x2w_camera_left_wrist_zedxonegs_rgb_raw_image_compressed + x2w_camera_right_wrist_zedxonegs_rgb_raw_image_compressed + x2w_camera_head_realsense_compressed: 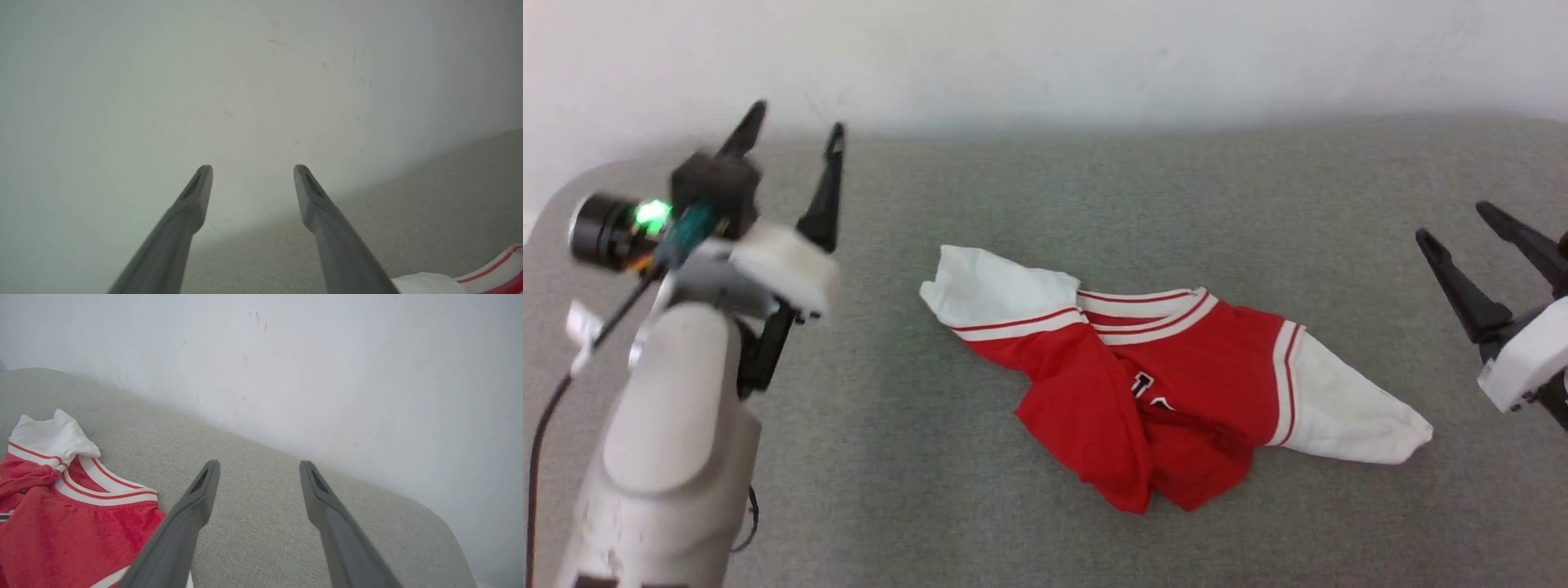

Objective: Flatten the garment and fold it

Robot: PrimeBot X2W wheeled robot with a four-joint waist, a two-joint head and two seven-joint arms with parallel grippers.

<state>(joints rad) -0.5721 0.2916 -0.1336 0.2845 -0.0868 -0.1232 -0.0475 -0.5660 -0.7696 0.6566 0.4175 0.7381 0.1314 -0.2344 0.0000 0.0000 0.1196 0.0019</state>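
Count: I see one garment, two grippers with two dark fingers each, one grey surface and one pale wall.
Garment make: red soft cloth body, two white short sleeves, red-and-white striped trim at the neck and sleeve seams.
Garment place: it lies crumpled near the middle of the surface, between my two grippers. One sleeve points to my left and toward the wall, the other to my right. The lower body is bunched and twisted toward me.
Left gripper: fingers spread apart, nothing between them. It is raised on the garment's left, well apart from it, tips toward the wall.
Right gripper: fingers spread apart, nothing between them. It is near the right sleeve, not touching it.
Finger shape: long, tapering, matte dark, with a slot-like recess near each tip.
Surface: grey woven fabric with rounded corners, running up to the wall.
Wall: white, flat, with a few small dark scuffs.
Left arm: smooth pale shell, a black cylinder with a green light, and a black cable hanging beside it.
In the way: my left forearm covers the near-left part of the surface in the head view, and the garment's own folds hide most of the black, white-edged chest lettering.
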